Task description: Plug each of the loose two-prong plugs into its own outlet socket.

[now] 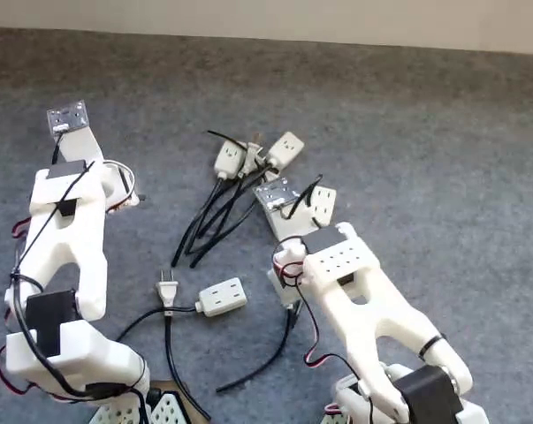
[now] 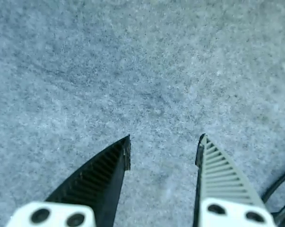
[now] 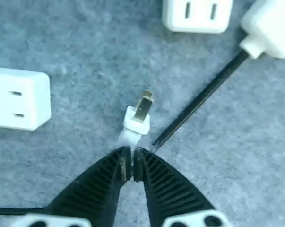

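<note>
White plastic two-prong plug (image 3: pixel 136 120) sits clamped in the right pincer (image 3: pixel 128 163), while the left pincer (image 2: pixel 163 151) gapes wide above grey felt tabletop (image 2: pixel 133 56).

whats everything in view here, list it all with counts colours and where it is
outlet sockets: four, white, three clustered mid-carpet, one nearer the arms
loose plugs: two, white, one lying on the carpet beside the nearer socket, one among the clustered sockets
held plug: one, white, prongs pointing away from the right gripper
cords: several, black, trailing from sockets and plugs
carpet: one, grey, under everything
left gripper: one, a black and a pale finger, open over bare carpet
right gripper: one, black fingers, shut on the held plug's back end
</note>
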Action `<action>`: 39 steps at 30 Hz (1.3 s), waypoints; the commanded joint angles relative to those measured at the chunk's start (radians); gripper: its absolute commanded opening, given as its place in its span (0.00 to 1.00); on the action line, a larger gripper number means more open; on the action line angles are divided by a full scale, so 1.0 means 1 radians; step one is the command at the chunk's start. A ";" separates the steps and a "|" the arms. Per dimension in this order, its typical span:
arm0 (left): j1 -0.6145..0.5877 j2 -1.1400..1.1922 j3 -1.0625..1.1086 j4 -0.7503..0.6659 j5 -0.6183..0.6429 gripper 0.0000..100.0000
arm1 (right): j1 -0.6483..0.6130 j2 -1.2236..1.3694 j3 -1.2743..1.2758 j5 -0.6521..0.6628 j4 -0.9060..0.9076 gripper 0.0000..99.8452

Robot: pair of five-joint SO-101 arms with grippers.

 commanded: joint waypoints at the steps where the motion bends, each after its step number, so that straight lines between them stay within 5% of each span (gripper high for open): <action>1: -0.012 -0.007 -0.031 -0.015 0.008 0.24 | -0.019 0.002 -0.044 -0.026 -0.036 0.03; 7: -0.012 -0.007 -0.025 -0.015 0.006 0.24 | -0.028 0.041 0.039 -0.026 -0.140 0.03; 25: -0.012 -0.007 -0.025 -0.015 0.005 0.24 | -0.038 0.039 0.054 -0.028 -0.059 0.04; 32: -0.010 -0.005 -0.025 -0.015 0.005 0.24 | -0.041 -0.077 0.067 -0.021 -0.008 0.21; 39: -0.010 -0.005 -0.025 -0.015 0.005 0.24 | -0.041 -0.274 0.199 -0.028 -0.081 0.22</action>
